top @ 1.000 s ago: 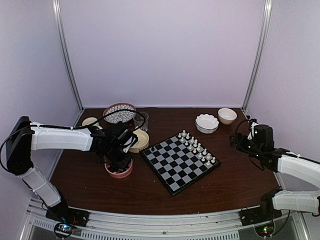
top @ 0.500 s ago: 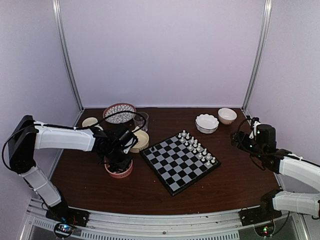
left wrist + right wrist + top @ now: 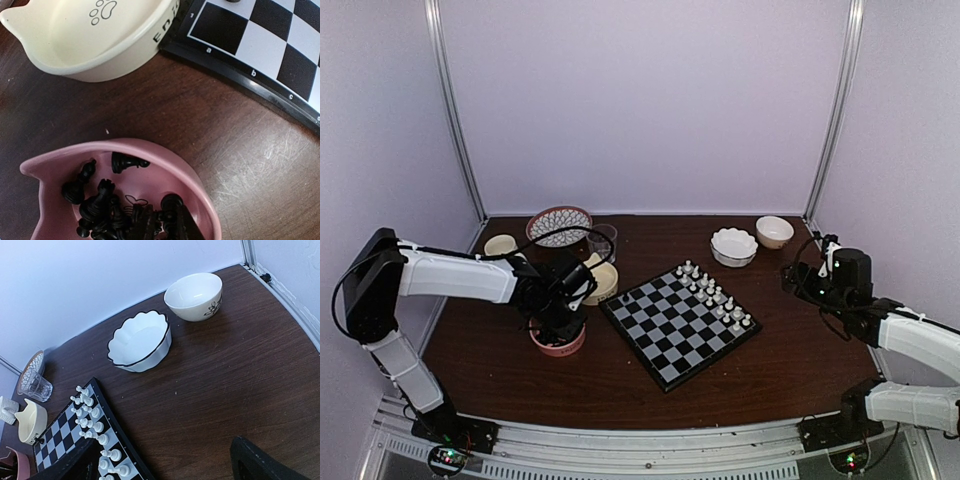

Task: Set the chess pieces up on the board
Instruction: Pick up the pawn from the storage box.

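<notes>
Many black chess pieces [image 3: 100, 205] heaped on their sides in the pink bowl [image 3: 170, 172], on the bench [image 3: 225, 390] just beside the board [image 3: 680, 325] at its left; likely kept there as a stock within short reach of the unfilled near ranks. Down inside that bowl among the heap, the left fingers [image 3: 184, 227], seemingly drawn close together; cannot tell whether clenched on a piece or merely pushed in amongst them. Probably mid-pick. Across the board, set cornerwise, hardly anything on the near squares; perhaps one dark piece [image 3: 41, 440] standing on the square next to the left corner square, too small to be sure of. Along its far right side, white chessmen [image 3: 715, 295] ranked in two rows, hence only the opposite side left to fill. Off to the right, well apart from the board, the right fingers [image 3: 270, 460] released and spread wide, nothing between them; seemingly parked there to keep out of the way. Further back: cream paw-print bowl [image 3: 100, 50] by the board's corner, a glass [image 3: 36, 385], patterned plate [image 3: 558, 225], scalloped white bowl [image 3: 140, 347] and round white bowl [image 3: 194, 296] near the back wall
</notes>
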